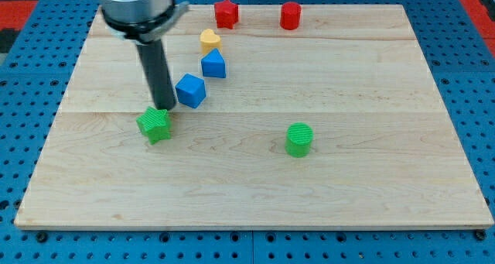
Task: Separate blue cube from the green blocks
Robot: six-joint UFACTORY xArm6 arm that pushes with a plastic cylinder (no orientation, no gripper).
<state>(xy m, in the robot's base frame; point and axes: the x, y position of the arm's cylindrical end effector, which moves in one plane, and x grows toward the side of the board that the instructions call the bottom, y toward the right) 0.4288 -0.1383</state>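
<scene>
The blue cube [190,90] lies left of the board's middle. My tip [164,108] rests just left of the cube and at the upper edge of the green star-shaped block [155,125], close to both. The green cylinder [298,139] stands apart at the view's right of centre. The rod rises from the tip to the arm's head at the view's top left.
A blue triangular block [213,64] and a yellow heart-shaped block [209,39] lie above the cube. A red star-shaped block [226,13] and a red cylinder [290,15] sit near the top edge. The wooden board [371,186] lies on a blue perforated table.
</scene>
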